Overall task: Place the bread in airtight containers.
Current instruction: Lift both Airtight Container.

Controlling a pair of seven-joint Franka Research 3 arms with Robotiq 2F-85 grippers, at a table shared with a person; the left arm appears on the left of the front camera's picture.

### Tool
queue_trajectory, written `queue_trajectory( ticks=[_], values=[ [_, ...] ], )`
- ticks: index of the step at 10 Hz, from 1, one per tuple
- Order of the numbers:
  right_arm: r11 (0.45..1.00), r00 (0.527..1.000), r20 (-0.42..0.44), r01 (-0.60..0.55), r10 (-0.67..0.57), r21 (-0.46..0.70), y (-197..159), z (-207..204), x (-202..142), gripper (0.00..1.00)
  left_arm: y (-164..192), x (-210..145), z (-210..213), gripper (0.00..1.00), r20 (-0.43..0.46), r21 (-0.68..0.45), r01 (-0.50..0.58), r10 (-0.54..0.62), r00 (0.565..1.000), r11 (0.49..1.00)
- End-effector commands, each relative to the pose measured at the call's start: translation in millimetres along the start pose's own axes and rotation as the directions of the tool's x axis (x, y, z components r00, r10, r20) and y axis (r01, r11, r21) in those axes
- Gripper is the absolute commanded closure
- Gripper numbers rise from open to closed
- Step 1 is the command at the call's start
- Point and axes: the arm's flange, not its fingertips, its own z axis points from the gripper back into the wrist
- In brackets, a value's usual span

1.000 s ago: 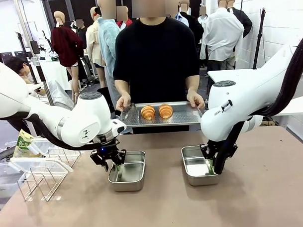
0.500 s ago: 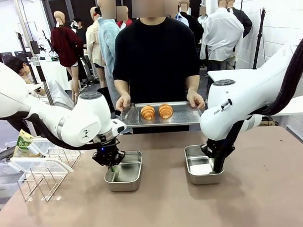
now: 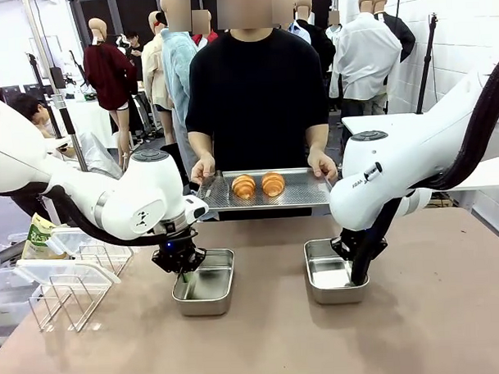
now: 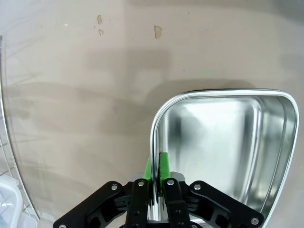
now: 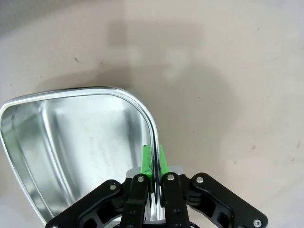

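Between our left gripper's (image 4: 154, 165) matt green pads (image 4: 164, 166) sits the wall of a small rounded-corner stainless-steel tin (image 4: 223, 137), mirror-glossy and smooth; beyond it the flat beige tabletop (image 4: 85, 104) looks matt, faintly scuffed.

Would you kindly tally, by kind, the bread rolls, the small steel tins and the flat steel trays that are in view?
Bread rolls: 2
Small steel tins: 2
Flat steel tray: 1
Total: 5
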Motion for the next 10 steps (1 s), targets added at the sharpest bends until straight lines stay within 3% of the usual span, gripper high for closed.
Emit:
queue_trajectory(
  ticks=[1, 3, 7, 10],
  values=[
    [0.999, 0.999, -0.048, 0.028, -0.027, 0.027, -8.5, 7.7, -6.8, 1.00, -1.5, -10.8, 20.3, 1.00, -0.028, -0.001, -0.048, 0.048, 0.998, 0.999],
    [0.999, 0.997, -0.073, 0.012, -0.009, 0.042, -28.5, 54.8, -18.0, 1.00, -3.0, -22.6, 67.5, 1.00, 0.029, -0.026, -0.025, 0.026, 0.999, 0.999],
    [0.997, 0.998, 0.061, -0.031, 0.026, 0.072, -58.6, 165.7, -43.6, 1.00, -5.3, -25.1, 164.1, 1.00, 0.170, -0.021, 0.065, -0.060, 0.984, 0.998],
    [0.994, 0.995, 0.095, -0.046, 0.037, 0.097, -64.2, 208.9, -53.4, 1.00, -16.5, -24.0, 203.3, 1.00, 0.211, -0.047, 0.087, -0.075, 0.975, 0.995]
  ],
)
